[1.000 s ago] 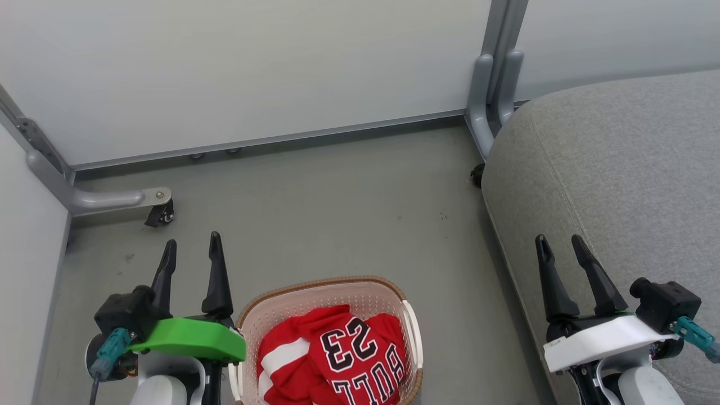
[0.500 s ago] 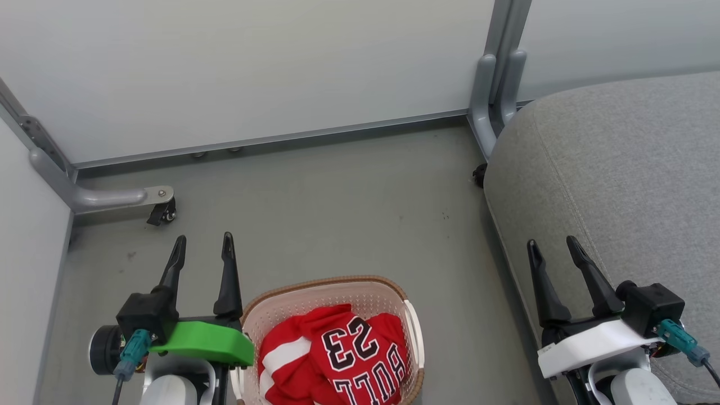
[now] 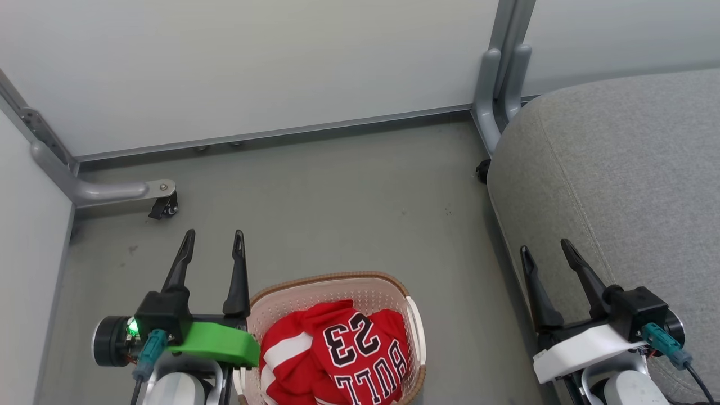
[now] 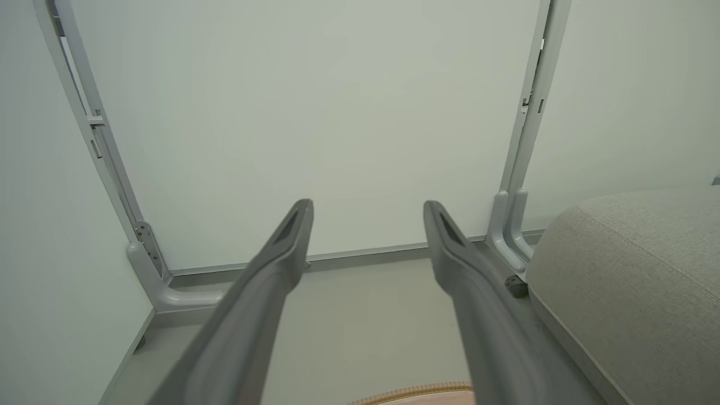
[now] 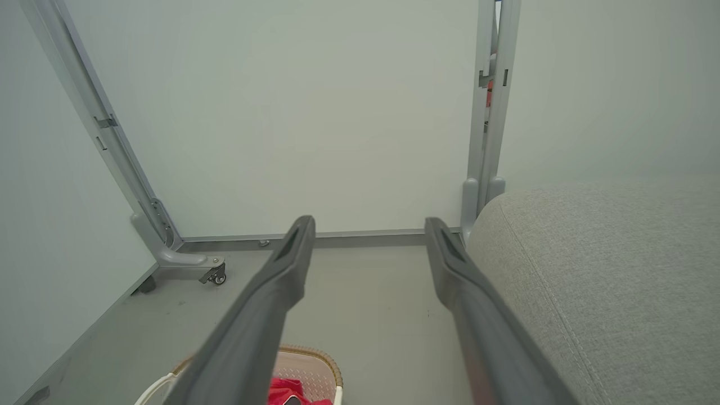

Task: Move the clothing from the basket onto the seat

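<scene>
The clothing [image 3: 337, 360] sits in the basket [image 3: 332, 279] at six o'clock, left pincer [image 3: 215, 233] and right pincer [image 3: 544, 246] both spread empty; the first grab seems next, then the seat [image 3: 619, 180] at three o'clock.

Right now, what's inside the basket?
The basket holds a red jersey numbered 23 and, to its left, a red piece with white stripes. They cover the basket's bottom, so anything underneath is hidden.
</scene>
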You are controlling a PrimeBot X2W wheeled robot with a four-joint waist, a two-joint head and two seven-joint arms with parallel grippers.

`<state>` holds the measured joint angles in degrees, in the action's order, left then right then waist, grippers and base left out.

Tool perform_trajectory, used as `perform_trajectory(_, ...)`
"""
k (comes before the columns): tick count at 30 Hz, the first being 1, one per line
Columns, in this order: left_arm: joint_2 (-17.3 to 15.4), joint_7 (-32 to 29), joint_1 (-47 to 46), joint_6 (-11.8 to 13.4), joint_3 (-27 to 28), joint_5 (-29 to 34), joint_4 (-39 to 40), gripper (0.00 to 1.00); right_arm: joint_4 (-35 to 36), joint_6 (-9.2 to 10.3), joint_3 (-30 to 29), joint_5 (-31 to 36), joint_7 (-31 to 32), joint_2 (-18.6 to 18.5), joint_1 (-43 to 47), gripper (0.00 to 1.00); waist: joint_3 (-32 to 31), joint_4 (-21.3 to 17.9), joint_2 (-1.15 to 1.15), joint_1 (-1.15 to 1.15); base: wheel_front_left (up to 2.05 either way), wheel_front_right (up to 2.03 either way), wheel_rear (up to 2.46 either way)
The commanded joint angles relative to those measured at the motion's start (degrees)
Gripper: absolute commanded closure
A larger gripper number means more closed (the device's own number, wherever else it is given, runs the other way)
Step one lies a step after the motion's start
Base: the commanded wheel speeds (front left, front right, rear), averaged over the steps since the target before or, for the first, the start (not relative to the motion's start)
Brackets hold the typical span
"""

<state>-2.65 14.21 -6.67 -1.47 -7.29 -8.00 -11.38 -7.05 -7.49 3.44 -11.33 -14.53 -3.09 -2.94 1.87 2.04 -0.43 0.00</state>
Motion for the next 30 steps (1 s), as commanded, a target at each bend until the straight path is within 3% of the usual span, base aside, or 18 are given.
perform_trajectory(1, -0.4, 0.6, -1.0, -0.1, -0.1, 1.1, -0.1, 0.00, -0.1, 0.00, -0.2, 1.3, -0.4, 0.0, -0.2, 0.00, 0.0, 0.0, 0.41, 0.00, 0.00, 0.00, 0.00)
perform_trajectory(7, -0.4, 1.2, -1.1, -0.1, -0.5, 3.4, -0.5, 0.00, -0.4, 0.00, -0.3, 3.7, -0.7, 0.3, -0.1, 0.00, 0.0, 0.1, 0.43, 0.00, 0.00, 0.00, 0.00)
perform_trajectory(24, -0.4, 1.0, -1.5, -0.2, -0.6, 2.3, -1.0, 0.00, -1.0, 0.00, 0.0, 3.3, -0.6, 0.2, -0.6, 0.00, 0.4, 0.0, 0.43, 0.00, 0.00, 0.00, 0.00)
perform_trajectory(30, -0.5, 0.9, -3.3, -1.5, -1.6, 3.0, -1.7, 0.00, -0.2, 0.00, 0.3, 3.3, -0.6, 0.2, -1.6, 0.00, 2.4, -0.8, 0.43, 0.00, 0.00, 0.00, 0.00)
